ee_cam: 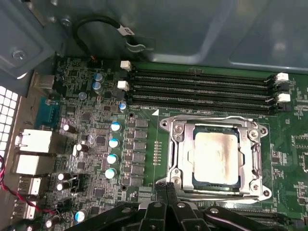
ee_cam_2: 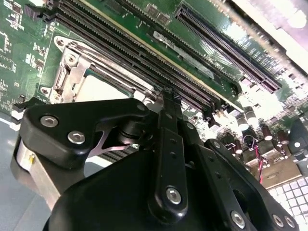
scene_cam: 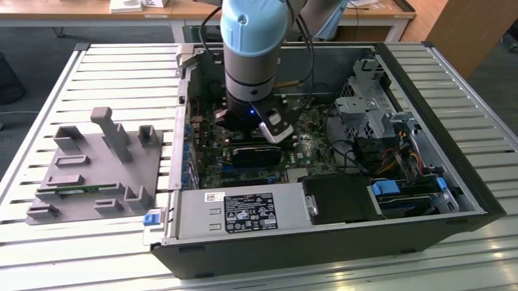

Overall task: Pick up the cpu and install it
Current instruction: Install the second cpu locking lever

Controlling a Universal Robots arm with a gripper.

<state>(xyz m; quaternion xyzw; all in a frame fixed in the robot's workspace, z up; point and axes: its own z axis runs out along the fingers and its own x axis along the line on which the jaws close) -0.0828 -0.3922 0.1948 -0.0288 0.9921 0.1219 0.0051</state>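
The cpu point(ee_cam: 215, 158), a flat silver square, lies in the metal-framed socket point(ee_cam: 175, 144) on the green motherboard point(ee_cam: 144, 139). In the second wrist view the cpu point(ee_cam_2: 102, 89) shows as a pale patch beyond the black fingers. My gripper point(ee_cam: 163, 188) hovers just off one edge of the socket frame with its fingers pressed together and nothing between them. In the second wrist view my gripper point(ee_cam_2: 168, 98) points down at the board beside the memory slots. The arm point(scene_cam: 252, 60) reaches down into the open computer case point(scene_cam: 453, 182).
Several long black memory slots point(ee_cam: 202, 91) run beside the socket. A black heatsink block point(scene_cam: 252, 154) sits on the board, a power supply point(scene_cam: 242, 212) at the case front. On the exterior view's left, a grey fixture point(scene_cam: 89, 176) holds a green memory stick point(scene_cam: 77, 190).
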